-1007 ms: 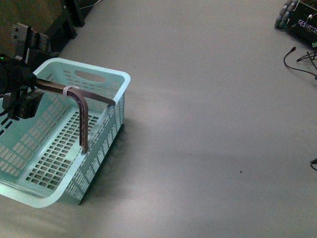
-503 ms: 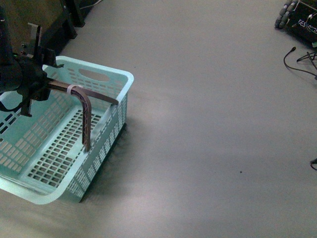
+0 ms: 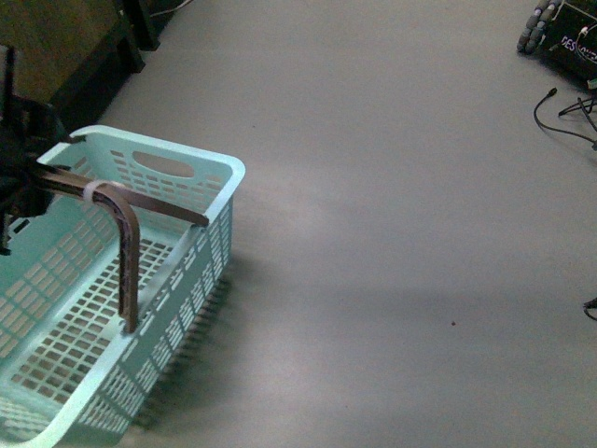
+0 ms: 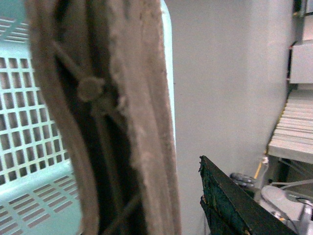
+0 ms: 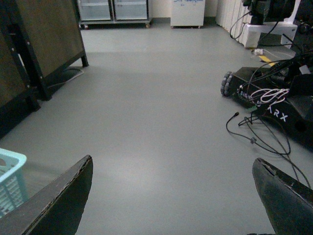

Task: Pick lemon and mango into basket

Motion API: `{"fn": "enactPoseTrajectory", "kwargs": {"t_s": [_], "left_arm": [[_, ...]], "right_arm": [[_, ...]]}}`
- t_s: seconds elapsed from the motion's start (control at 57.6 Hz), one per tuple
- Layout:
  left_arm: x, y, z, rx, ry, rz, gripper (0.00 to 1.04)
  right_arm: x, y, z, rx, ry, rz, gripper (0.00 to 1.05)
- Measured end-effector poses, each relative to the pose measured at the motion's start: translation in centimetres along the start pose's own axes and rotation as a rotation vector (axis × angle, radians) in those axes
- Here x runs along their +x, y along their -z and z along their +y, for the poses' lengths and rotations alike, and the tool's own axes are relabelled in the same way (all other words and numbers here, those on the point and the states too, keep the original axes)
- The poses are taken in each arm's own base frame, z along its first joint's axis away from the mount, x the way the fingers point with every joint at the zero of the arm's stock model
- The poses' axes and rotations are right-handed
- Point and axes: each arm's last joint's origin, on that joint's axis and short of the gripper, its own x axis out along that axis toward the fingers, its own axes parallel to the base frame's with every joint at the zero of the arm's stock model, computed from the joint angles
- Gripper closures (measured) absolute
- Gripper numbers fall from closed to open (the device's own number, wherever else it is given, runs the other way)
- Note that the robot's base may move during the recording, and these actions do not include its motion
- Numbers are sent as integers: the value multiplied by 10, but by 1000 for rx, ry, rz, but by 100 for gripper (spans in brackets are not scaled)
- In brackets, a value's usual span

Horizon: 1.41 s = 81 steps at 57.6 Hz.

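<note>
Basket point(image 3: 213, 245), turquoise, slotted, stood on grey floor point(image 3: 392, 233). Left fingers point(image 4: 230, 205) were clamped on its brown handle point(image 3: 131, 271), which was raised over the basket. Right fingers point(image 5: 58, 205) were spread wide, well apart from the basket.

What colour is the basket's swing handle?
The handle is brown, with a white tie; clearest in the front view.

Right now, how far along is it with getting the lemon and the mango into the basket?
Nothing looks done: what shows of the inside of the basket is bare slotted plastic. In hand, the left claw appears shut on the brown handle; the right claw hangs open, holding nothing. Left to do: both fruits; neither lemon nor mango shows in any view.
</note>
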Motion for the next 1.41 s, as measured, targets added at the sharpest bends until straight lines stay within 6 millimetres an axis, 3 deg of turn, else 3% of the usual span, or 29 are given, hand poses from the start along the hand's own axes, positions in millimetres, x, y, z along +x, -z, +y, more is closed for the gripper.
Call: {"fn": "enactPoseTrajectory", "kwargs": {"t_s": [0.503,0.625,0.764,0.937,1.406], "left_arm": [[-169,-55,-44,-121,151,-66,76],[-192,-45,-67,-126,180,-168,76],[-225,-33,-92,-104,260,-90,76],[-241,-30,-105,-106,317,-66,76],[-241,-31,-105,-102,308,-85,76]], "right_arm": [[0,0,0,0,0,0,9],[0,0,0,0,-2,0,9],[0,0,0,0,0,0,9],[0,0,0,0,0,0,9],[0,0,0,0,0,0,9]]}}
